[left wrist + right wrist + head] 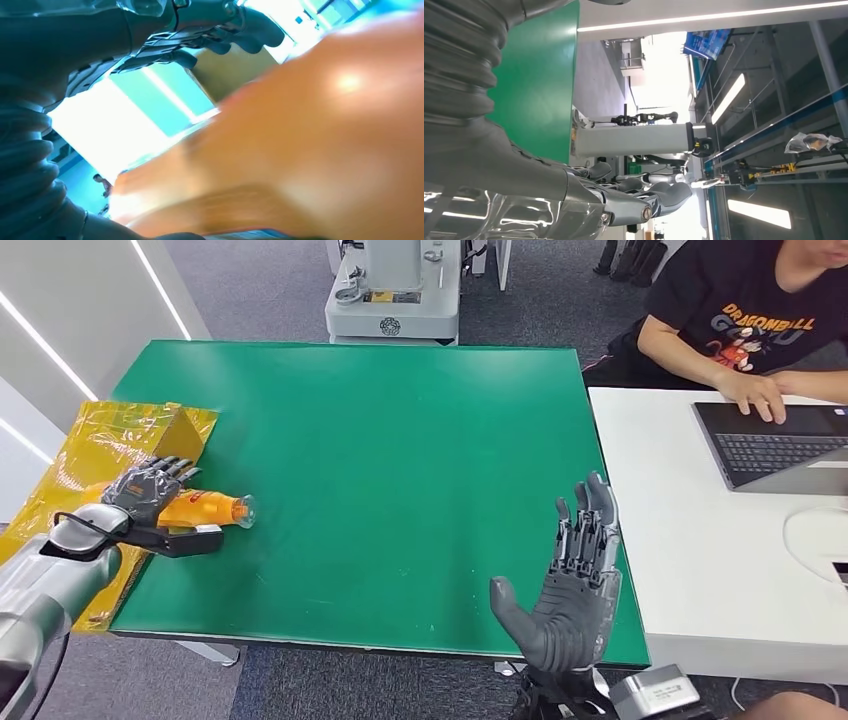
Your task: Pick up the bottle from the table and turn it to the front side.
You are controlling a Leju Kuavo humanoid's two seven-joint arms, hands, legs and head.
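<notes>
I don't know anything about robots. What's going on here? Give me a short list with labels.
Bottle: orange bottle, lying on its side at the left edge of the green table, cap end toward the table's middle
Left hand: left hand wrapped over the bottle, thumb underneath
Right hand: right hand raised near the table's front edge, fingers spread, holding nothing
Beside the bottle: yellow bag hanging over the table's left side
Nearby: person typing on a laptop at a white desk
</notes>
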